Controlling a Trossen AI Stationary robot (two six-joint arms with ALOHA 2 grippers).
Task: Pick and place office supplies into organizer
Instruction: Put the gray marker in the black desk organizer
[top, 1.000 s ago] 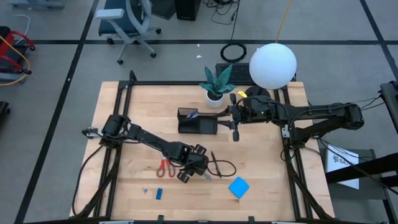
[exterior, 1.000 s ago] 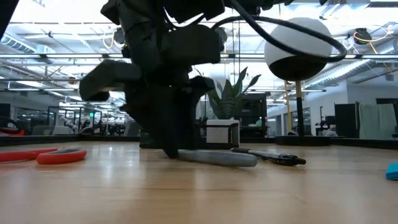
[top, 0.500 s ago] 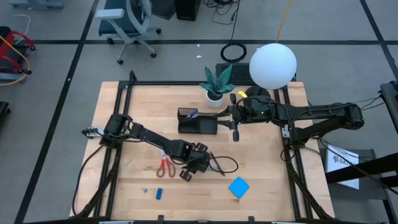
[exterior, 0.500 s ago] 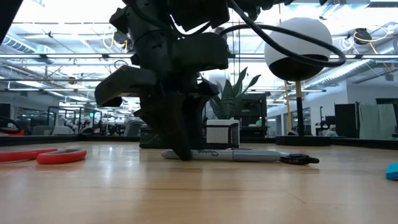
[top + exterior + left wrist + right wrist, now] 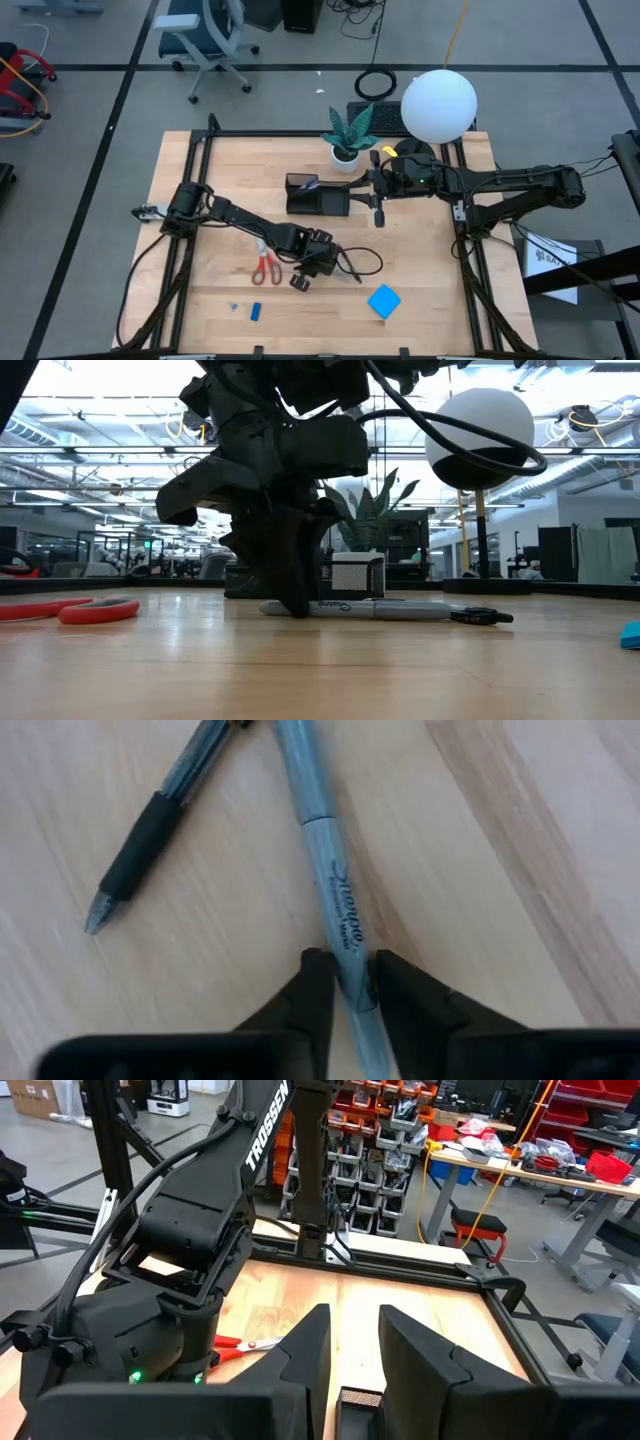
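My left gripper (image 5: 322, 262) (image 5: 345, 985) is low over the table's middle, shut on a grey marker (image 5: 385, 609). A black-gripped pen (image 5: 150, 830) lies beside the marker, touching nothing. The red-handled scissors (image 5: 265, 268) lie flat just to the left of the gripper. The blue pad (image 5: 384, 300) and the small blue piece (image 5: 256, 311) lie nearer the front edge. The black organizer (image 5: 317, 195) stands at the table's centre-back. My right gripper (image 5: 358, 197) (image 5: 355, 1350) hovers open at the organizer's right end. My left gripper pinches the grey marker's barrel (image 5: 347, 930) between its two fingers, just past the printed lettering. The fingers (image 5: 290, 585) come from above, pointing down, and lie across the marker. The marker lies level along the table.
A white plant pot (image 5: 347, 155) stands behind the organizer and a white globe lamp (image 5: 438, 105) stands over the back right corner. A black cable (image 5: 362, 265) loops beside my left gripper. Bare wood (image 5: 430, 270) shows on the right of the table.
My left gripper has moved slightly toward the table's far right. The grey marker under it has swung round on the table and now lies side-on to the low view with its lettering showing. In the last half second nothing more has moved.
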